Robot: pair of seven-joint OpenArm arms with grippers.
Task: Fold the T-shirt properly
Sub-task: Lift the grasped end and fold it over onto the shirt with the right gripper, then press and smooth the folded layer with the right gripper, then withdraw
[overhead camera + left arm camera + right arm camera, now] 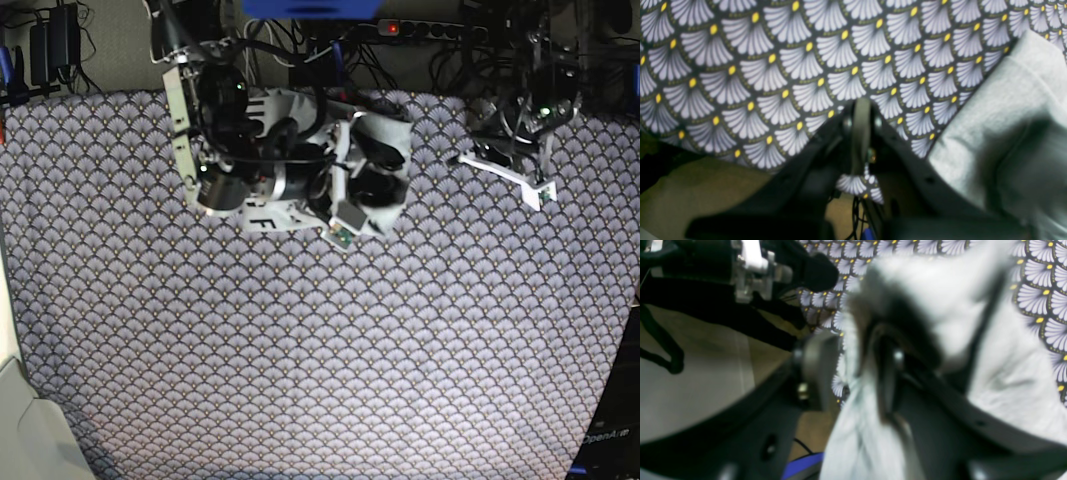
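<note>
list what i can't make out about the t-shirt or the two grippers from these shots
- T-shirt: the base view shows only bits; the right arm covers most of it, so the fold state is unknown.
- Right gripper: right wrist view is blurred; grip on the cloth is unclear.
- Left gripper: shut, blurred in the left wrist view.

Both arms [250, 150] are black with silver metal brackets, dark cables and small screws; one carries a white plate [505, 172].
</note>
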